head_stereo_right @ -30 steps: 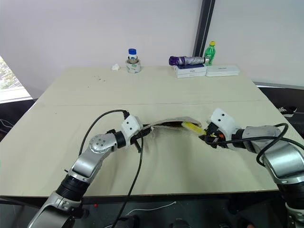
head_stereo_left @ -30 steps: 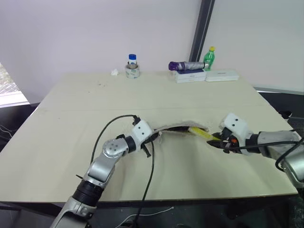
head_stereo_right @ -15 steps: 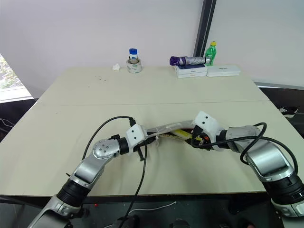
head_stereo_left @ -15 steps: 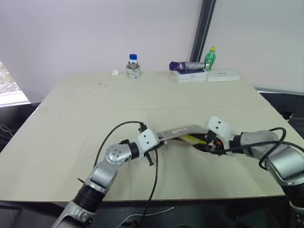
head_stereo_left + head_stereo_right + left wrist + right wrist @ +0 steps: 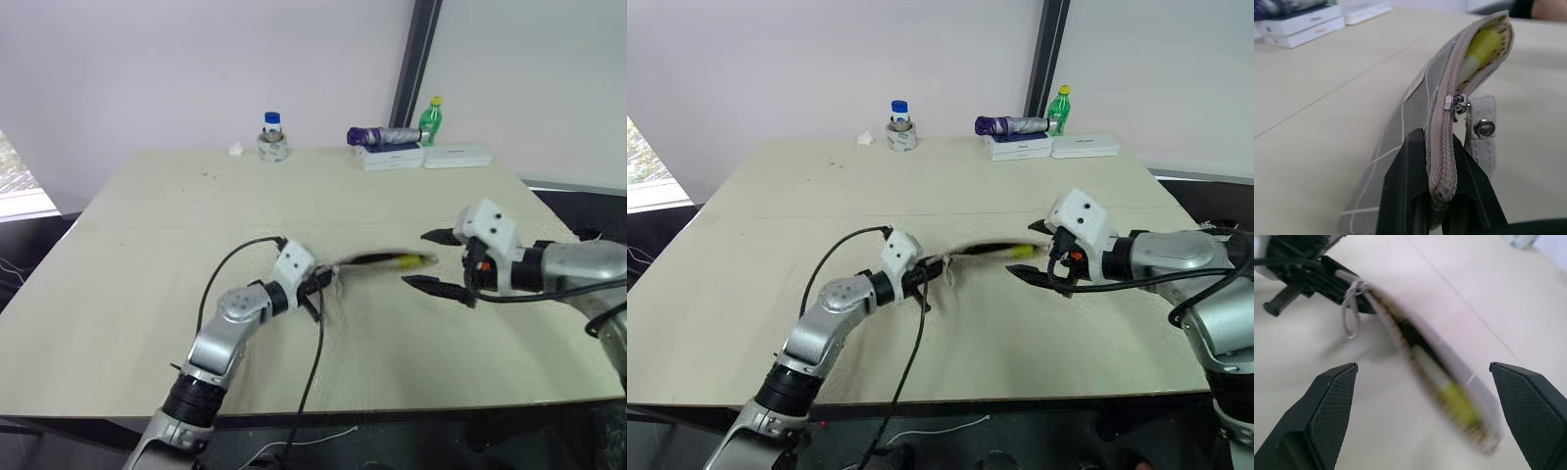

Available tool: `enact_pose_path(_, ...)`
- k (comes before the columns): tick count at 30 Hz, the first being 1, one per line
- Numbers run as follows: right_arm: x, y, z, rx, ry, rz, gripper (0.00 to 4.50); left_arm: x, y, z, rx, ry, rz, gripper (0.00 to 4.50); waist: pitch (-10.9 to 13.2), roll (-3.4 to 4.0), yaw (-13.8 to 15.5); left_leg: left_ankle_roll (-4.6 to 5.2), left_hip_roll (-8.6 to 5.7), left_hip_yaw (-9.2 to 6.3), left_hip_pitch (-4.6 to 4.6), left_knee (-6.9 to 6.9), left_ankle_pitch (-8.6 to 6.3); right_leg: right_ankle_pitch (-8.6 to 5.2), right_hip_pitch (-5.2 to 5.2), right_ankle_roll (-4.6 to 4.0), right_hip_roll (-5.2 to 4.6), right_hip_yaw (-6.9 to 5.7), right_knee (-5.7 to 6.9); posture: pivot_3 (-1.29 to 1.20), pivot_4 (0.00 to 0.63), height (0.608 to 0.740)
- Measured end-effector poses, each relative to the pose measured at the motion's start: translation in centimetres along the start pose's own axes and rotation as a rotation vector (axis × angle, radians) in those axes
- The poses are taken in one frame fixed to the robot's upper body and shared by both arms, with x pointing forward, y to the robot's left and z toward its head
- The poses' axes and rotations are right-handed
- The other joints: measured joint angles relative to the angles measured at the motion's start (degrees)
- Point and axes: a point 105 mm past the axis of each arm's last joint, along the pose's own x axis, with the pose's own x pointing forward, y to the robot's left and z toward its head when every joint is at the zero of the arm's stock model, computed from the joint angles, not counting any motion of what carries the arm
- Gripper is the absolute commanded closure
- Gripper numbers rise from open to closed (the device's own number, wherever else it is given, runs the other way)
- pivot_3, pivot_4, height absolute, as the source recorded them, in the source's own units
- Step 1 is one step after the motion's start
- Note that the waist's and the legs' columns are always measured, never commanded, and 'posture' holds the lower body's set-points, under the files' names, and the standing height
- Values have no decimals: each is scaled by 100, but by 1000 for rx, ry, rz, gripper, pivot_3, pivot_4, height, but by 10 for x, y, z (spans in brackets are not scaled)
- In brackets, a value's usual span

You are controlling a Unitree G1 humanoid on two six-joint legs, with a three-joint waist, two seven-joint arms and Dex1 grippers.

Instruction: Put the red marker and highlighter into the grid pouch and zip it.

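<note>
Loading looks done and the zipping step is at hand: the left hand (image 5: pixel 318 284) has its two black fingers (image 5: pixel 1408 196) pressed together on the closed end of the grid pouch (image 5: pixel 377 260), holding it up off the counter (image 5: pixel 147 255) on edge, mouth upward. The highlighter (image 5: pixel 1476 51) sits inside, its yellow body visible in the gaping far end of the pouch; a pale barrel lies beside it in the right wrist view, but whether that is the red marker I cannot tell. The zipper pull (image 5: pixel 1457 104) rests just past the left fingers — most of the track beyond it is open, with the strap tab (image 5: pixel 1483 128) hanging below. The right hand (image 5: pixel 431 260) hovers just off the pouch's open end, fingers spread wide and empty, pointing toward the left arm and a little downward. The next move, as I judge it, calls for the right hand to reach in to the pull near the left fingers, pinch it, and draw it along the track while the left keeps the pouch taut — a small target, so alignment matters.
</note>
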Motion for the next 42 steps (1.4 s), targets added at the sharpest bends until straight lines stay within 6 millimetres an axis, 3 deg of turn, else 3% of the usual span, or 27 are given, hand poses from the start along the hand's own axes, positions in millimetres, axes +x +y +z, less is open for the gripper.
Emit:
enact_pose_path(4, 9, 9, 9, 31, -67, 22, 21, 4, 11, 20, -116, -52, 29, 4500, 0, -1, -2, 0, 0, -1, -2, -2, 0, 0, -2, 0, 1, -1, 0, 0, 150, 737)
enact_pose_path(9, 48, 14, 10, 154, -123, -29, 21, 13, 10, 37, -272, -81, 5, 4500, 1, -1, -14, -2, -2, -2, -1, 0, 2, 0, -4, 0, 0, 0, 5, 0, 150, 737)
enact_pose_path(14, 72, 15, 3, 229, -107, -86, 21, 18, 5, 38, -357, -47, -43, 4500, 1, -1, -5, -2, -4, -2, -5, -5, 1, 0, -11, 0, 0, 1, 3, 0, 150, 737)
enact_pose_path(21, 83, 21, 7, 258, -124, -87, 21, 21, 5, 32, -347, -5, -51, 4500, 1, -1, -16, -3, -4, -2, -5, -5, 2, 0, -13, 0, 1, 2, 6, 0, 150, 737)
enact_pose_path(24, 85, 22, 9, 267, -133, -84, 867, 22, 2, 30, -346, 5, -60, 4500, 1, -1, -15, -3, -4, -2, -5, -5, 2, 0, -14, 0, 0, 3, 5, 0, 150, 737)
enact_pose_path(31, 92, 30, 10, 295, -140, -56, 4463, 23, 2, 30, -341, 9, -59, 4500, 1, -1, -25, -3, -4, -2, -5, -7, 2, 0, -16, 0, 1, 3, 6, 0, 150, 737)
enact_pose_path(37, 92, 29, 10, 297, -137, -60, 4463, 22, 4, 29, -324, 16, -53, 4500, 1, -1, -19, -3, -4, -1, -5, -6, 2, 0, -16, 0, 0, 4, 6, 0, 150, 737)
enact_pose_path(42, 79, 15, 5, 265, -107, -97, 4463, 17, 12, 25, -131, 53, -37, 4500, 1, -1, -13, -3, -6, 1, -5, -10, 2, 0, -17, 0, 0, 6, 6, 0, 150, 737)
